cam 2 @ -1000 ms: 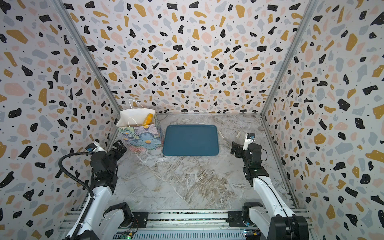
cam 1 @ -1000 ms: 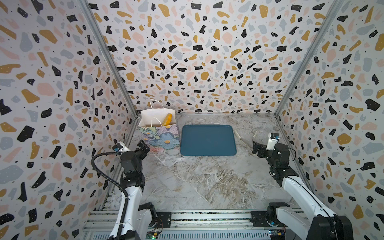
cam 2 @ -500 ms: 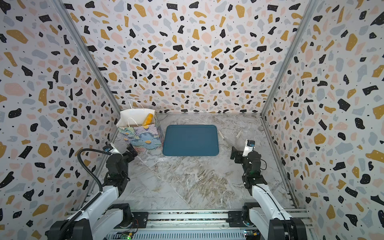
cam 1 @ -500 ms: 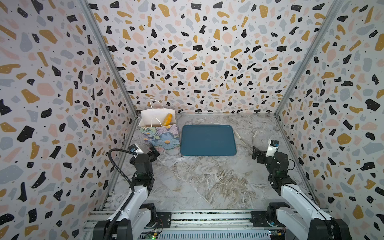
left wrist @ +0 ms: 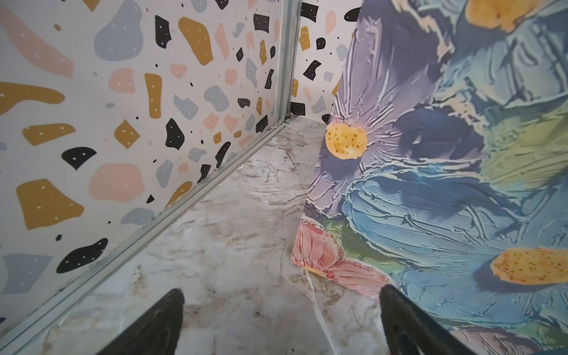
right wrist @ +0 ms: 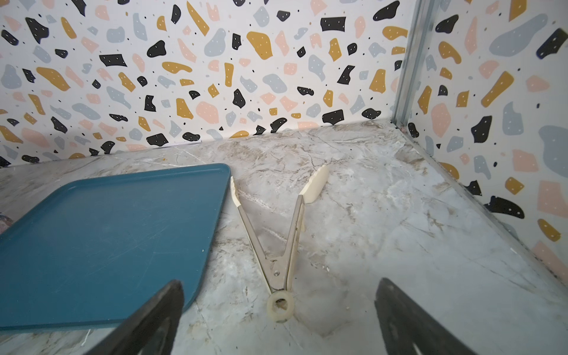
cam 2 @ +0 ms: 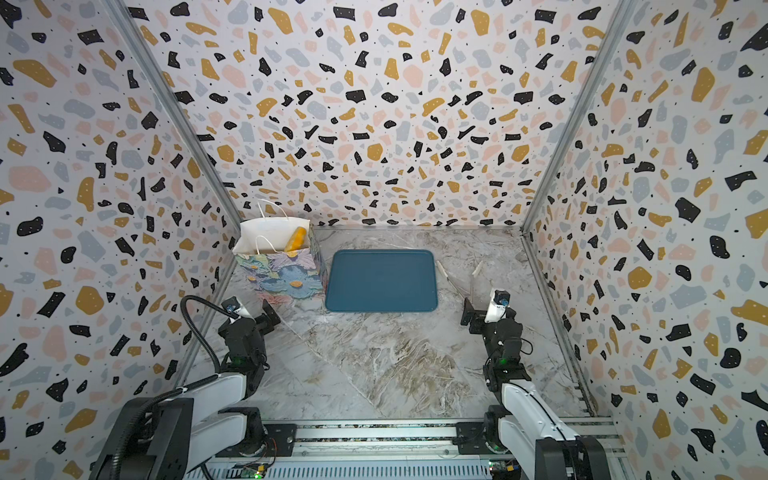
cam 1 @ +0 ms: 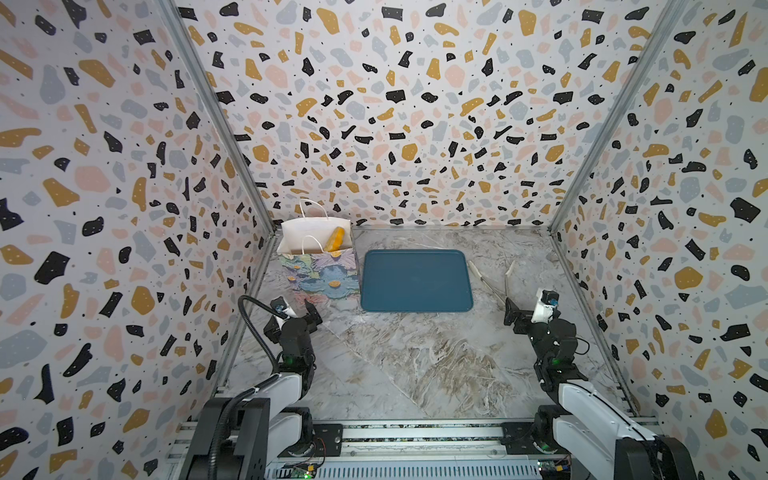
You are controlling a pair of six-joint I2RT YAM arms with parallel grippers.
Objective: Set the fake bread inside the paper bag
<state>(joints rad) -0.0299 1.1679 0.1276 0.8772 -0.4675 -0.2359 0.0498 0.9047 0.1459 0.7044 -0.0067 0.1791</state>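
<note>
Bread (cam 1: 335, 239), one golden-brown piece in view, leans against the white inner wall of the bag (cam 1: 320, 274) on its 3 o'clock side, as both top views show. Any other pieces inside are hidden. Painted with flowers, the bag stands upright at 11 o'clock on the surface (cam 1: 415, 365), near the corner, its white cord handles raised.

A dark blue tray (cam 1: 417, 280) lies flat just beside the bag, at its 3 o'clock. Tongs (right wrist: 278, 272) lie spread in a V at 3 o'clock of the tray, one cream tip just beside the tray's edge.

The left fingers (left wrist: 153, 325) are released and spread wide, grasping nothing. They sit low at 6 o'clock of the bag and point at its front face. One fingertip is just beside the bag's lower corner; whether it touches cannot be told.

The right fingers (right wrist: 405, 322) are likewise released and hold nothing, near the tongs' ring end at their 6 o'clock.

Both arms fold low by the front rail (cam 1: 415, 434), at 7 and 5 o'clock of the surface.
</note>
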